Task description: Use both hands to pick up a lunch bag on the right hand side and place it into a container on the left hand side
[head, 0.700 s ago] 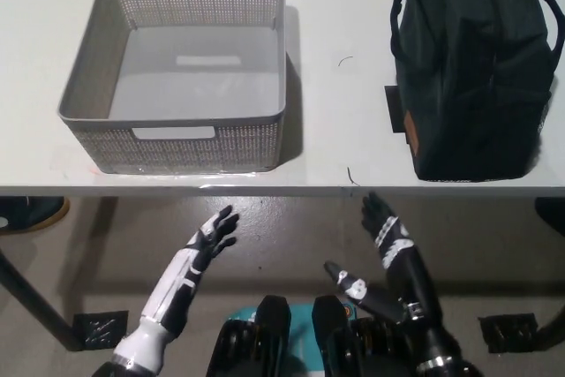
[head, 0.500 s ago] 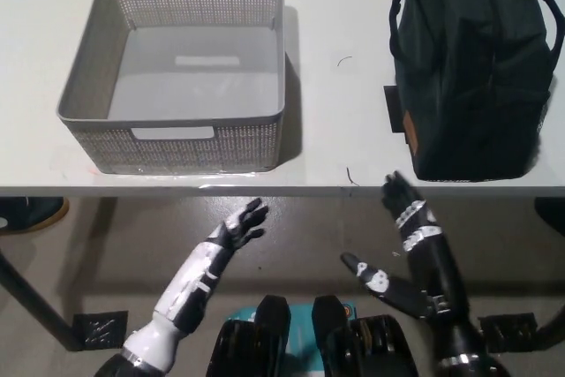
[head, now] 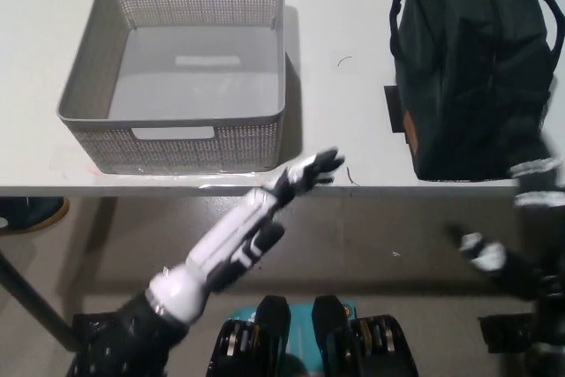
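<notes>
A dark green lunch bag [head: 472, 64] with black handles stands on the right of the white table [head: 340, 103]. On the left sits a grey perforated container [head: 181, 64] with nothing in it. My white left hand [head: 311, 170] is open, its fingers stretched over the table's front edge between the container and the bag. My black right hand [head: 521, 231] is blurred at the lower right, reaching above the table edge and over the bag's lower right corner, fingers spread and holding nothing.
A small black tag [head: 390, 105] lies against the bag's left side. Bare tabletop runs between the container and the bag. A table leg base [head: 97, 328] stands on the floor at the lower left.
Both hands have risen and spread apart. The left hand moved up and right to the table edge. The right hand swung up and to the right, its fingers now over the bag's lower right corner.
</notes>
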You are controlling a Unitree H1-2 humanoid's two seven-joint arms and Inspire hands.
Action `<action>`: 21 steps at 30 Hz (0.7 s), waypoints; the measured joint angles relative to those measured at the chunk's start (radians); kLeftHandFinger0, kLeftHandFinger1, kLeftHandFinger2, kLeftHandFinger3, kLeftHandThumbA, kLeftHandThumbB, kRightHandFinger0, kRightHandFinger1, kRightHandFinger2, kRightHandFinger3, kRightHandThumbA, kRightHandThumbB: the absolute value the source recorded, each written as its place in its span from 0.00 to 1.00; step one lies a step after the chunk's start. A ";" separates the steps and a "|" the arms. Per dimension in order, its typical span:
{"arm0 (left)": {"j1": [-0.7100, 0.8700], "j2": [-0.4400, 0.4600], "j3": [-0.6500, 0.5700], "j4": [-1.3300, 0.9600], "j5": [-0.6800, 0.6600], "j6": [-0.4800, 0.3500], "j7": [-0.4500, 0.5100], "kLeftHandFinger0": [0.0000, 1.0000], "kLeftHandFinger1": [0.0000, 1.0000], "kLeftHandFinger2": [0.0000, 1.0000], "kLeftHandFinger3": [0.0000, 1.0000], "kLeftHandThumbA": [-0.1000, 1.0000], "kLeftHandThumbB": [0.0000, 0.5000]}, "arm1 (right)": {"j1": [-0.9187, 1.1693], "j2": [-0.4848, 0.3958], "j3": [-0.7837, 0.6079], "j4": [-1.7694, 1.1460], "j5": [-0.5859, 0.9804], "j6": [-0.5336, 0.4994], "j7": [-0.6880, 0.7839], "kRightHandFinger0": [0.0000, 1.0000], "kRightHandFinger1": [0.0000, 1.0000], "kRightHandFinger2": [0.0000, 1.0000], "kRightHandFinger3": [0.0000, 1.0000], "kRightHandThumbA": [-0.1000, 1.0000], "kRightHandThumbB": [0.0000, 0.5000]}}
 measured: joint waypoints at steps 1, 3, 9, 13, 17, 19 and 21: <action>-0.018 -0.001 0.001 0.000 0.000 0.008 0.000 1.00 1.00 1.00 1.00 1.00 0.86 | -0.007 -0.005 -0.014 -0.009 0.002 0.007 -0.004 1.00 1.00 1.00 1.00 1.00 0.73; -0.072 -0.007 0.007 0.006 0.000 0.029 0.000 1.00 1.00 1.00 1.00 1.00 0.93 | -0.025 -0.026 -0.055 -0.032 0.011 0.031 -0.014 1.00 1.00 1.00 1.00 1.00 0.73; -0.273 -0.055 0.053 0.110 0.000 0.093 0.008 1.00 1.00 1.00 1.00 1.00 0.84 | -0.112 -0.070 -0.150 -0.038 0.035 0.084 -0.049 1.00 1.00 1.00 1.00 1.00 0.72; -0.392 -0.088 0.078 0.242 0.004 0.133 0.017 1.00 1.00 1.00 1.00 1.00 0.78 | -0.173 -0.094 -0.199 -0.006 0.073 0.107 -0.062 1.00 1.00 1.00 1.00 1.00 0.70; -0.483 -0.101 0.113 0.402 -0.004 0.179 0.018 1.00 1.00 1.00 1.00 1.00 0.80 | -0.236 -0.133 -0.242 0.064 0.119 0.133 -0.069 1.00 1.00 1.00 1.00 1.00 0.69; -0.515 -0.107 0.126 0.466 -0.012 0.202 0.018 1.00 1.00 1.00 1.00 1.00 0.86 | -0.268 -0.156 -0.257 0.109 0.151 0.143 -0.069 1.00 1.00 1.00 1.00 1.00 0.65; -0.536 -0.117 0.135 0.508 -0.016 0.215 0.018 1.00 1.00 1.00 1.00 1.00 0.89 | -0.295 -0.169 -0.267 0.148 0.183 0.149 -0.065 1.00 1.00 1.00 1.00 1.00 0.66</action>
